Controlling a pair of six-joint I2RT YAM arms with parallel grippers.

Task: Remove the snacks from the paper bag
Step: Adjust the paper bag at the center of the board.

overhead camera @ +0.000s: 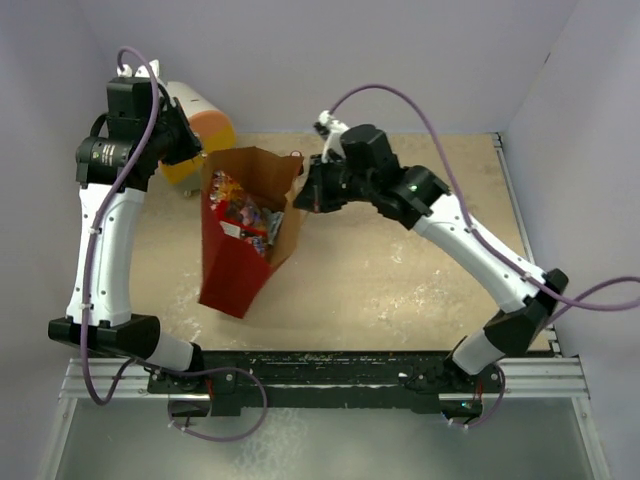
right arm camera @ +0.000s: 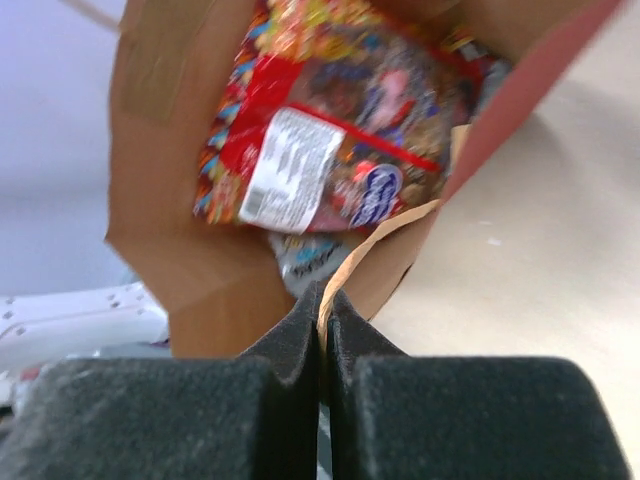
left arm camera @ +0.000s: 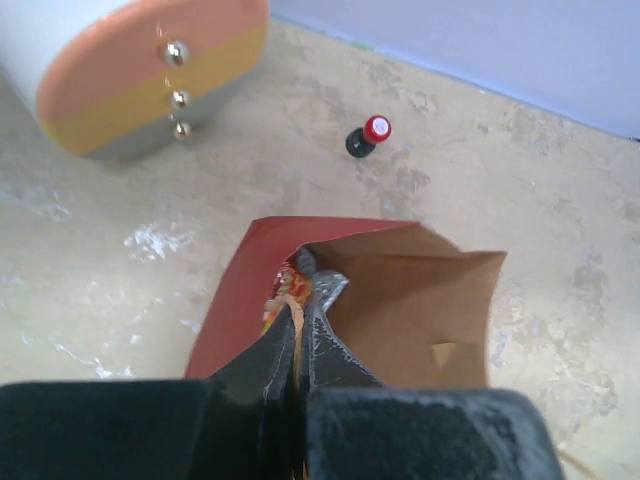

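Observation:
The paper bag, red outside and brown inside, stands tilted on the table with its mouth open. Inside it are the snacks: a big red chip bag and, below it, a silver packet. My left gripper is shut on the bag's left handle; in the left wrist view the thin handle is pinched between the jaws. My right gripper is shut on the bag's right handle, as the right wrist view shows. Together they hold the mouth spread.
A white cylinder with an orange-yellow face lies at the back left, just behind the left gripper; it also shows in the left wrist view. A tiny red-and-black knob sits on the table beyond the bag. Walls enclose the back and sides.

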